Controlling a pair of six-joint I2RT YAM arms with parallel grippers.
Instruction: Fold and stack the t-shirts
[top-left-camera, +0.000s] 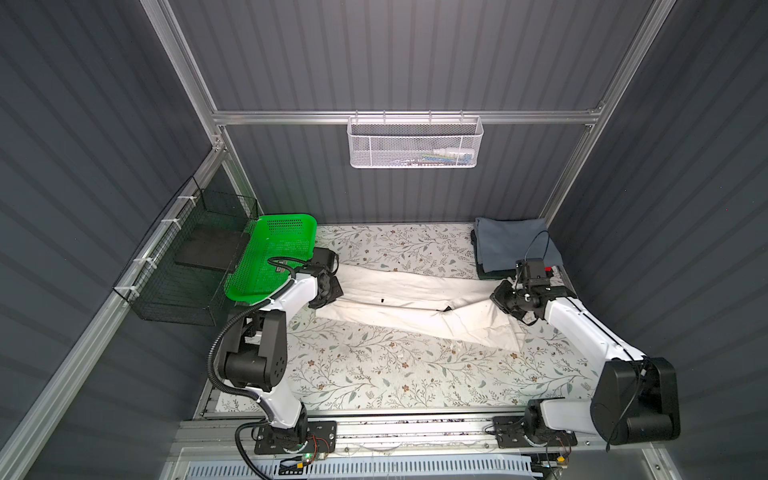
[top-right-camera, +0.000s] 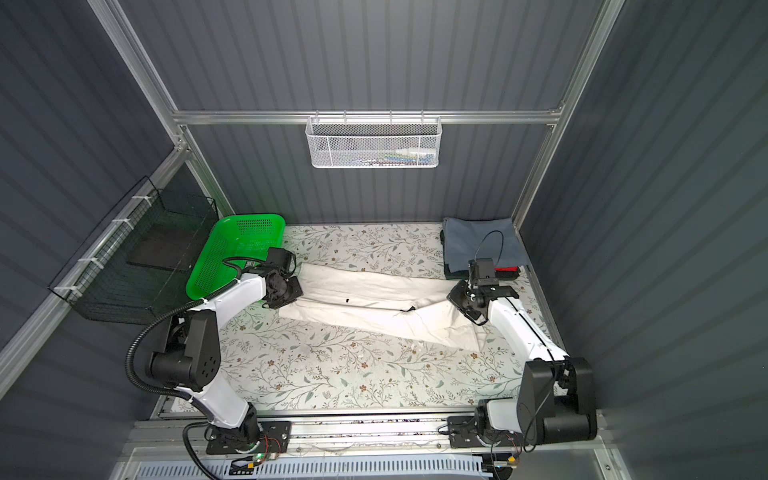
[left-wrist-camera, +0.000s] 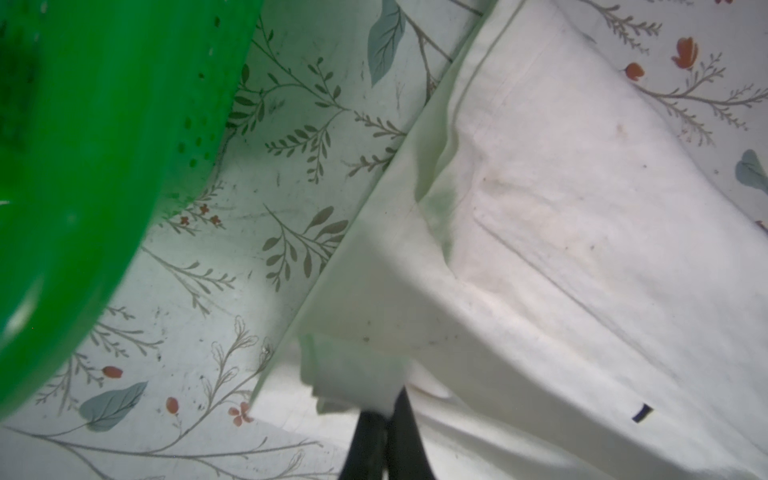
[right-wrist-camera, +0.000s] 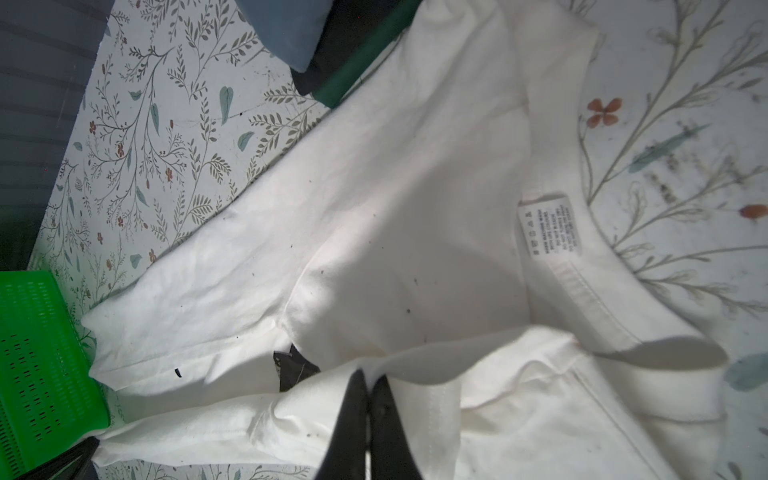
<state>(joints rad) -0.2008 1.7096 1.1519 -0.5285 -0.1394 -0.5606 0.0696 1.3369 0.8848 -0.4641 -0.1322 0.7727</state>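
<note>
While cream tee (top-left-camera: 415, 299) lies on floral covering (top-left-camera: 374, 374), ribbed grey walls (top-left-camera: 415, 62)

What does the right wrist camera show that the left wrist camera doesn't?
Only the right wrist view: the care label of the white tee, a corner of the folded grey-blue tee, and the right gripper pinching cloth. Only the left wrist view: the left gripper pinching its other end. Both: the tee, the green basket and floral covering.
</note>
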